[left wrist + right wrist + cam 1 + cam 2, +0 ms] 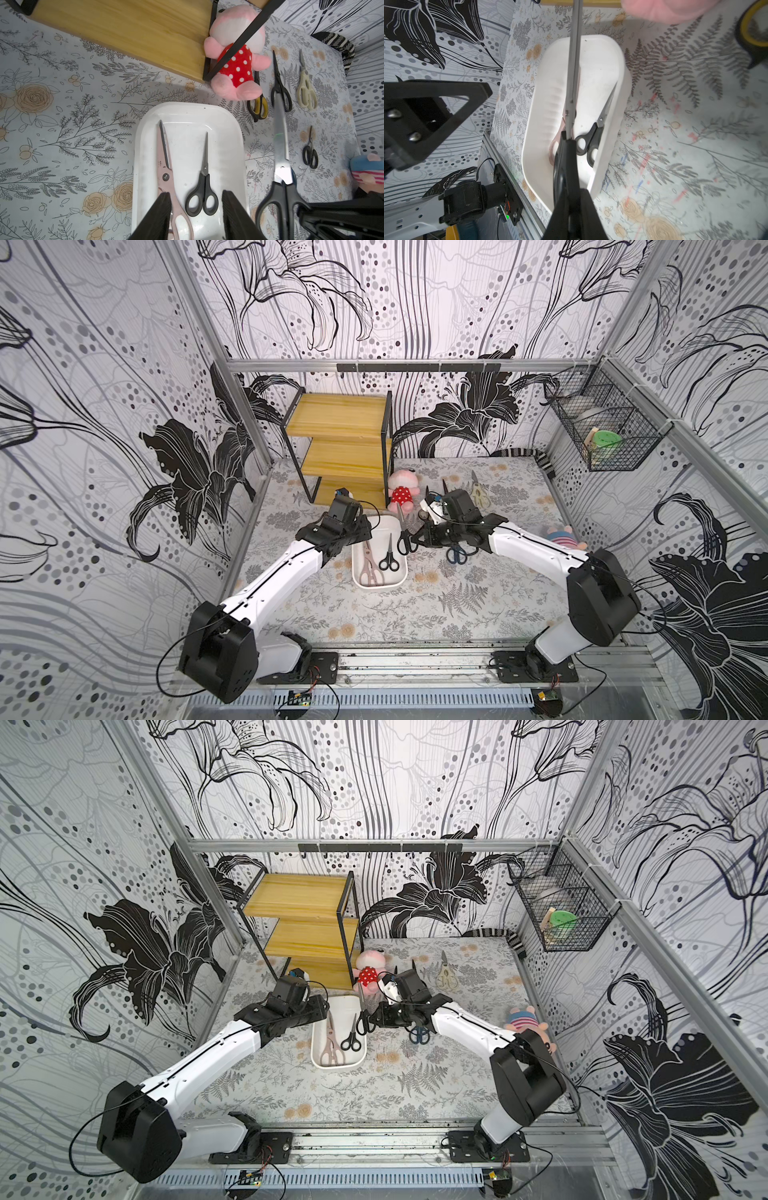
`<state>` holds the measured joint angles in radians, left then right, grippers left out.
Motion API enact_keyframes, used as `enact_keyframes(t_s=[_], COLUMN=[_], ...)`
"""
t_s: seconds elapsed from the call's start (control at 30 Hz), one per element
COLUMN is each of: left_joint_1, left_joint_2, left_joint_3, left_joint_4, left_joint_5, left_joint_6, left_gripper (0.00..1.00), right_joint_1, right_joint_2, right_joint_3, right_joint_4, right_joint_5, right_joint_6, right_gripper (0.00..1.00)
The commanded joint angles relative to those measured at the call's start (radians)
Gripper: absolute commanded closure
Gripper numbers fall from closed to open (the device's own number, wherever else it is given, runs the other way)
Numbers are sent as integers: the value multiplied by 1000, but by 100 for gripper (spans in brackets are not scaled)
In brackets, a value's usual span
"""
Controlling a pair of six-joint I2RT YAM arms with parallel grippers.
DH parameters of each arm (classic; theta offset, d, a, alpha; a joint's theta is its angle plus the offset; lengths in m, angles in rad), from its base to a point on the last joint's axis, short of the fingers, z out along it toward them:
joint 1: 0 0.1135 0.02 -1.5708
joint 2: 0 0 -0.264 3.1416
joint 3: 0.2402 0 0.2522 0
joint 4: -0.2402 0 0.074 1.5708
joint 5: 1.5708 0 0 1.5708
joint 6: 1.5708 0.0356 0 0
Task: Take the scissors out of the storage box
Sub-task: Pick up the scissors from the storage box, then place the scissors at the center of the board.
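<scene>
The white storage box (379,587) (187,106) lies mid-table with two scissors in it: a long pale pink pair (370,568) (164,166) and a small black-handled pair (388,556) (204,176). My left gripper (361,531) (196,193) hovers open over the box's far end, its fingers well above both pairs, touching nothing. My right gripper (415,537) (571,191) is shut on the handle of a large black-handled pair (404,535) (574,62), held in the air over the box's right rim, blades pointing to the back.
Loose scissors lie right of the box: yellow-black (258,106), black (280,89), cream (306,91), small black (310,151), blue (457,553). A wooden shelf (340,439) and pink plush (401,489) stand behind. A striped plush (563,535) lies right; a wire basket (602,431) hangs there.
</scene>
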<state>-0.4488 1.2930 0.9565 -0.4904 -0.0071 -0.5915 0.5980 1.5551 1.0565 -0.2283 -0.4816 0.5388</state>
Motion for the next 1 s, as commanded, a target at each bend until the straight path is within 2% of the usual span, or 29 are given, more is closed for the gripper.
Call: enact_keyframes(t_s=[0.0,0.27,0.37,0.5,0.77,0.97], left_joint_1=[2,3,2,1,2,2], left_joint_2=[16,28,29,28,48,77], left_joint_3=[-6,2,8,3,-24,-41], left_joint_4=[66,69,62,61,29,6], left_joint_5=[2,13,19,24,18,33], left_joint_6=[-16,-5,-5,-2,41,64], left_gripper=[55,55,55,55,55,55], right_joint_1=[-22,-28,-33,-63,-72,-79], right_joint_2=[-36,-72,-72,-33,64,107], right_joint_3=[-58,-197,-224,-267,-212,-177], right_joint_4=[-60,-15,3,85,53,-37], right_joint_5=[49,88,154,132,129,190], right_joint_6=[18,83,124,162,123,110], right_gripper=[94,94,94,94,92,87])
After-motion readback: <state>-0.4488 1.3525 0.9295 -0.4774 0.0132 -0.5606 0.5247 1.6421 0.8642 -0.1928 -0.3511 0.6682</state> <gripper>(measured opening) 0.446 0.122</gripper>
